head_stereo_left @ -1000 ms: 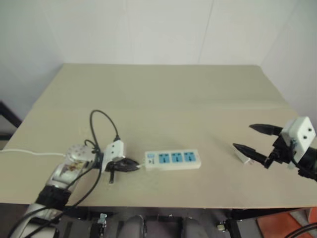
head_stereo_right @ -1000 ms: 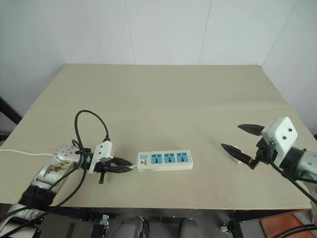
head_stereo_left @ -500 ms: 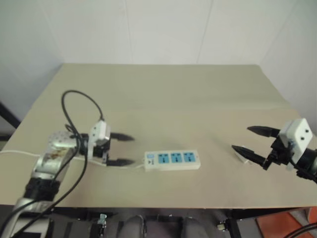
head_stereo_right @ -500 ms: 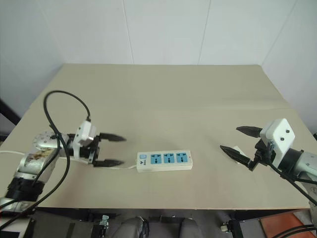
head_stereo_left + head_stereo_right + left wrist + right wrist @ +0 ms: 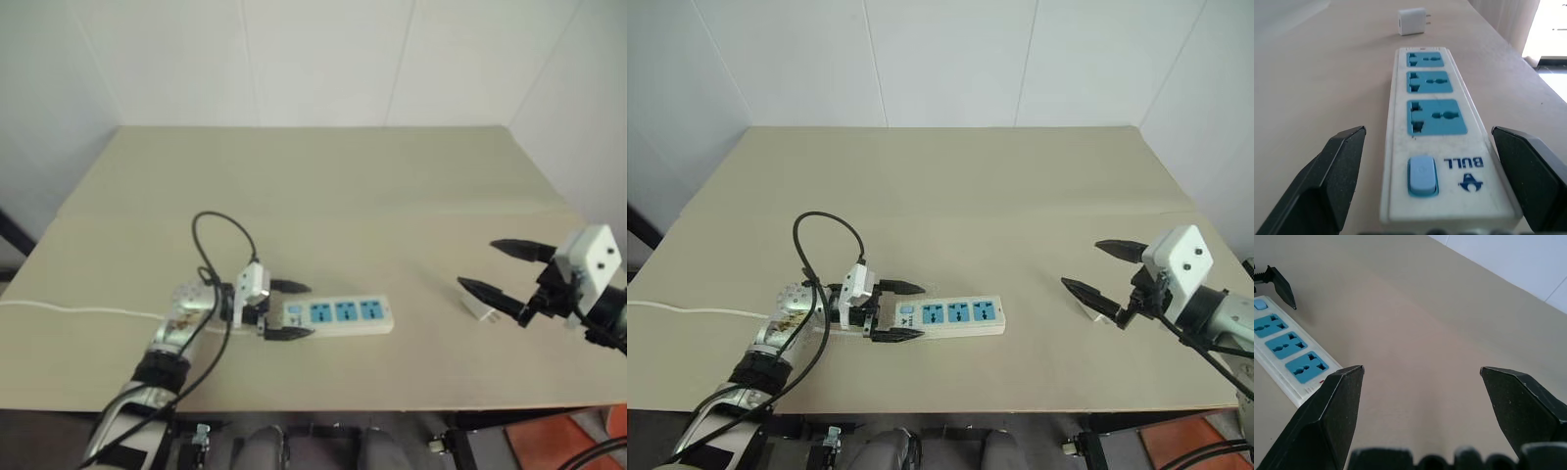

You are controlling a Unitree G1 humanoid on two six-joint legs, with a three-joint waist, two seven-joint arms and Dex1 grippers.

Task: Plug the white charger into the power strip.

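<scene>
The power strip (image 5: 952, 315) lies flat near the front edge of the table (image 5: 960, 196), and my left gripper (image 5: 899, 310) is spread wide with one finger on each side of its switch end, not pressing it. The white charger (image 5: 1411, 21) lies on the table well beyond the strip's far end, prongs level. My right gripper (image 5: 1097, 269), also spread wide and empty, hovers well above the charger.
</scene>
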